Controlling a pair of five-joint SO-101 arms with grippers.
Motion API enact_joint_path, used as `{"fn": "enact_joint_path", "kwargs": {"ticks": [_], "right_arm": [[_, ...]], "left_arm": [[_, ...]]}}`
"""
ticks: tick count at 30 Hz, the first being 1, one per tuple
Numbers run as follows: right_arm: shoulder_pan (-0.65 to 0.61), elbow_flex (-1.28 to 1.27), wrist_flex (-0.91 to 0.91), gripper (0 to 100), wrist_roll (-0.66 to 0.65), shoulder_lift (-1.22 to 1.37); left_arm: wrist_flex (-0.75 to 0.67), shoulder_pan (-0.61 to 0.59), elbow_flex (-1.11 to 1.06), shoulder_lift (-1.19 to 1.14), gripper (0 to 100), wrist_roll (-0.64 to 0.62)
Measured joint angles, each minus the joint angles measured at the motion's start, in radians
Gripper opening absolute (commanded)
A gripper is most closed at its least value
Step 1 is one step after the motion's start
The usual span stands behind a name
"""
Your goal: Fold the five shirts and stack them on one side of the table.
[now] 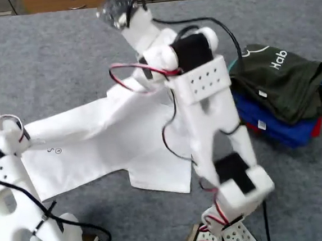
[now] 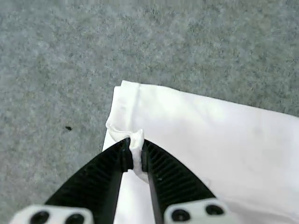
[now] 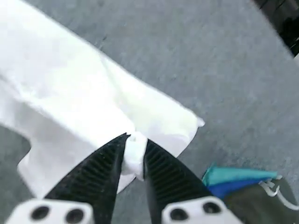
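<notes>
A white shirt [image 1: 103,139] lies spread across the middle of the grey table, partly lifted along its far edge. My left gripper [image 2: 135,156] is shut on a pinch of the white shirt [image 2: 210,135] near its corner, at the table's left side. My right gripper [image 3: 134,150] is shut on another fold of the white shirt [image 3: 79,93], held above the table toward the back centre. A stack of folded shirts [image 1: 283,95] sits at the right, dark green on top, blue and red beneath.
The right arm's white body [image 1: 204,94] crosses over the shirt's right part in the high view. Bare grey table [image 1: 48,57] lies behind the shirt. A teal and blue edge of the folded stack [image 3: 233,179] shows in the right wrist view.
</notes>
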State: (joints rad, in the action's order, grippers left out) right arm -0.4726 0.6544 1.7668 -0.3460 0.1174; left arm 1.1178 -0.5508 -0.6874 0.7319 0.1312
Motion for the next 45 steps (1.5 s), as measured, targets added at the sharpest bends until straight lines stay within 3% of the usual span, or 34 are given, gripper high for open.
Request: {"fn": "enact_joint_path", "kwargs": {"ticks": [11,19,26,37,39,45], "right_arm": [[-0.012,-0.848,-0.183,0.4,0.003,-0.528],[-0.069,-1.269,-0.262,0.4,0.003,-0.798],[-0.069,-1.404,-0.313,0.4,0.003,-0.875],[-0.069,-1.416,-0.338,0.6,0.003,-0.875],[-0.069,-1.416,-0.344,5.4,0.0,-0.875],[-0.069,-1.416,-0.327,28.8,-0.077,-0.875]], "left_arm": [[0.057,-0.043,-0.1,0.066,2,0.002],[0.104,-0.049,-0.14,0.068,2,0.002],[0.167,-0.038,-0.198,0.068,2,0.052],[0.221,-0.038,-0.261,0.071,2,0.198],[0.221,-0.038,-0.284,0.071,3,0.232],[0.241,-0.055,-0.308,0.071,29,0.37]]}}
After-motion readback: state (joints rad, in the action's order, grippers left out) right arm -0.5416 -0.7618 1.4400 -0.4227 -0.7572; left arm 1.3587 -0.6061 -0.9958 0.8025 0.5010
